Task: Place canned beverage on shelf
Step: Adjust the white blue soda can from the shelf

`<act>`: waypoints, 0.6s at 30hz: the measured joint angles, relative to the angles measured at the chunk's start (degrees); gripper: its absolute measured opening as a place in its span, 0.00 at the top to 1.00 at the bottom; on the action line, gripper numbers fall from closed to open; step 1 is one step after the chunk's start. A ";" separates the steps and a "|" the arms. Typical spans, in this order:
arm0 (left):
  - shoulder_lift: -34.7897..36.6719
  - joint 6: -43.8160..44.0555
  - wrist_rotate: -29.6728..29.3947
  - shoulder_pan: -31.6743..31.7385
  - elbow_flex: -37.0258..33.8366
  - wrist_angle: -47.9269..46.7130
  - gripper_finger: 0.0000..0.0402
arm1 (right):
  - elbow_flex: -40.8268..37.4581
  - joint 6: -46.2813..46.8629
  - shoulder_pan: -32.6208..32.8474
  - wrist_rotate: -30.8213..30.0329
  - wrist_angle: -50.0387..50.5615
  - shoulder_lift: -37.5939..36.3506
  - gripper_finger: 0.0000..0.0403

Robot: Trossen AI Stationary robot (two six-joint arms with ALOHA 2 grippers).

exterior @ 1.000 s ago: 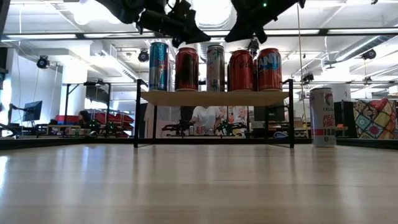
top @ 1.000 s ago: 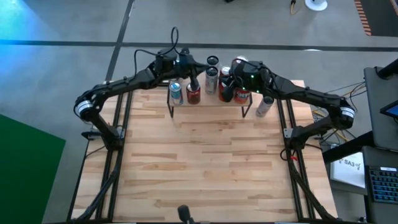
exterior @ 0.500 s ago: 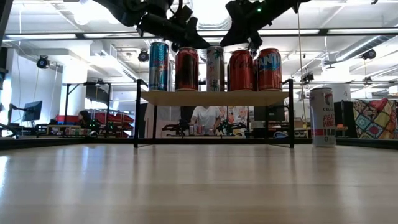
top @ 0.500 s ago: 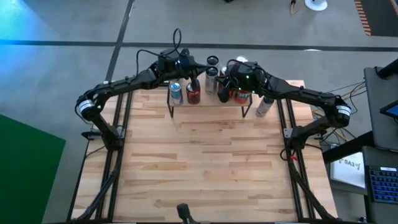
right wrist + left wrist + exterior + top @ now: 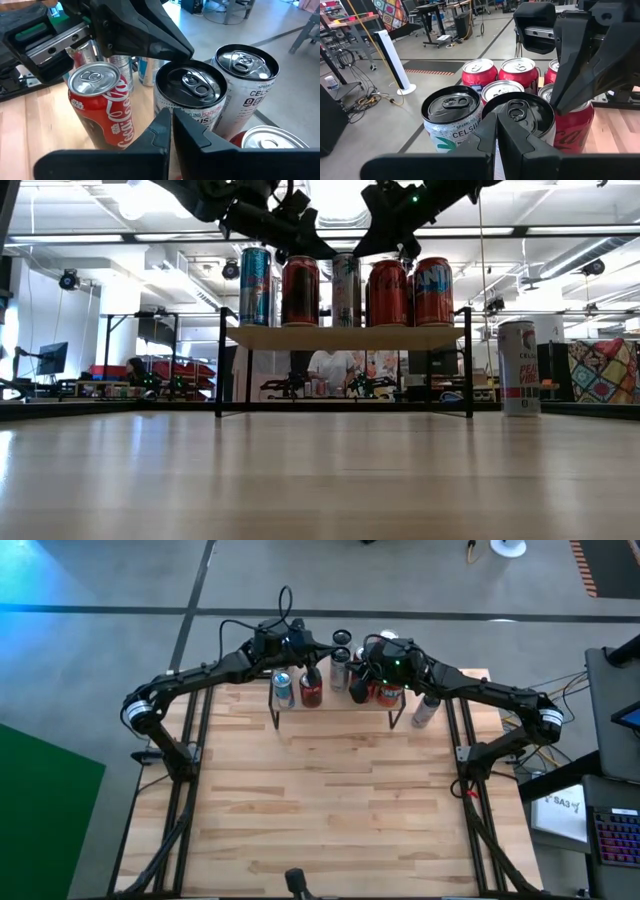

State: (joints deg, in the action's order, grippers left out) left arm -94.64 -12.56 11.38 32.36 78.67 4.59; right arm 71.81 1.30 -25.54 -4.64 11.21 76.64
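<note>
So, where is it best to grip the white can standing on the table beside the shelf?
Grip the white can around the middle of its round body. It stands upright and alone, so probably come from the side away from the shelf, whose leg is close.

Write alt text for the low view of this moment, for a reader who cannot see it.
Five beverage cans stand in a row on a small wooden shelf with black metal legs, seen level across a wooden table. Both dark robot arms hang just above the cans. A sixth can stands on the table beside the shelf, with a workshop behind.
</note>
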 joint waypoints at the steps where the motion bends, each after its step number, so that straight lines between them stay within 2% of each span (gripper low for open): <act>1: 0.04 0.00 0.02 -0.02 0.00 -0.12 1.00 | 0.00 0.00 0.00 0.00 -0.01 0.01 0.98; 18: 0.07 0.87 0.02 -0.74 0.00 -0.65 1.00 | 0.00 -0.28 -0.39 -2.03 0.04 -0.07 0.98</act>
State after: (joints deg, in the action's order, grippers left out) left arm -94.56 -11.69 11.40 31.62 78.67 3.95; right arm 71.81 1.02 -25.93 -6.68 11.25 76.58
